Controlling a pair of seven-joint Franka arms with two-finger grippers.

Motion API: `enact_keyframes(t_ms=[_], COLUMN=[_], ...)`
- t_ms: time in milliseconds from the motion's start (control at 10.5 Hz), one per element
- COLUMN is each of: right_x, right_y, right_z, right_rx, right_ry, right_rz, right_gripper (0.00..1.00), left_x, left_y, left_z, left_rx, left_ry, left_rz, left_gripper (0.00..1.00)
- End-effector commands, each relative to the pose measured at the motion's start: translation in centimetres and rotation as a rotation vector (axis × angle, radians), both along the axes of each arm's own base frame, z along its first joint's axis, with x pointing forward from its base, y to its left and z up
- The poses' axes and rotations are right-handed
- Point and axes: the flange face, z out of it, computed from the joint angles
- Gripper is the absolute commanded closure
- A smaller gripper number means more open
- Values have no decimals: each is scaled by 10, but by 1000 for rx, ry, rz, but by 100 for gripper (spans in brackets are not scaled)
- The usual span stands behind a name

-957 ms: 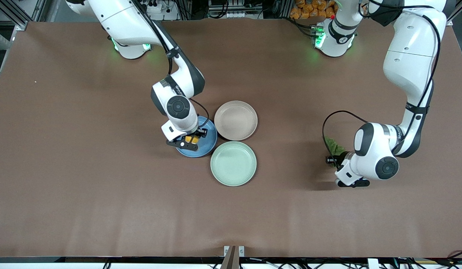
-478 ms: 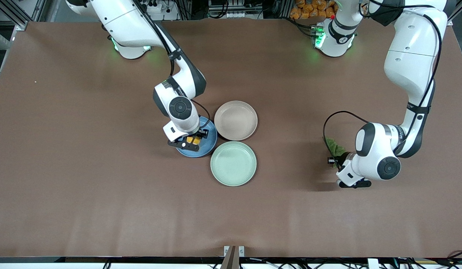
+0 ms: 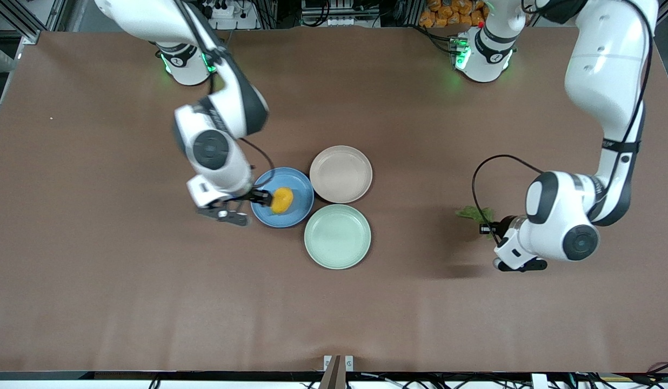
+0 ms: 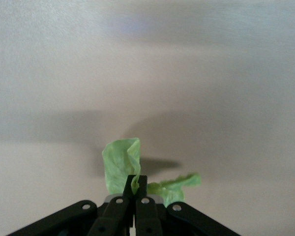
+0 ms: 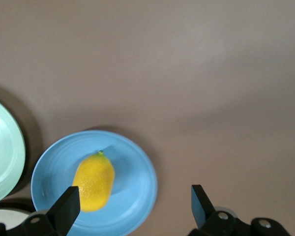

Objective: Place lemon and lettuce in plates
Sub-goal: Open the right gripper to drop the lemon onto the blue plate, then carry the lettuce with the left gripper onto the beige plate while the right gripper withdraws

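Though hidden frontally, left tool [image 4: 136, 183] pinches lettuce [image 4: 121, 164].

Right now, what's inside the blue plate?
Only the lemon lies in the blue plate, free of the open right gripper beside the plate. The patch of plate under the lemon is covered.

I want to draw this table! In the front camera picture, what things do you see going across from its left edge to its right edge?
Right gripper → lemon in the blue plate → beige-pink plate → lettuce → left gripper.
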Motion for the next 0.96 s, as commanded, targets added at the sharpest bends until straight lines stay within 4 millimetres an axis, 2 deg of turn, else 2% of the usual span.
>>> enact_keyframes(t_ms=[0, 191, 287, 383, 478, 574, 670, 765, 861], right_x=[25, 29, 28, 25, 22, 18, 16, 17, 18], right_y=[-63, -106, -130, -151, -175, -202, -224, -237, -253], right_z=[75, 136, 158, 173, 185, 197, 208, 212, 214], right_rx=[6, 29, 47, 55, 58, 63, 69, 68, 68], right_ry=[32, -13, -39, -43, -44, -53, -69, -78, -88], right_rz=[-19, -62, -25, 1, -1, 7, 42, 40, 16], right_gripper=[0, 0, 0, 0, 0, 0, 0, 0, 0], left_x=[-23, -39, -51, -66, -77, -87, -99, -115, -122], left_y=[-37, -82, -121, -163, -197, -225, -259, -291, -312], left_z=[57, 81, 88, 91, 92, 91, 81, 63, 51], left_rx=[-44, -134, -163, -182, -198, -180, -152, -127, -140], left_ry=[47, 106, 145, 157, 142, 138, 135, 152, 129], left_rz=[57, 93, 134, 101, 79, 100, 165, 185, 182], left_gripper=[100, 100, 100, 100, 100, 100, 100, 100, 100])
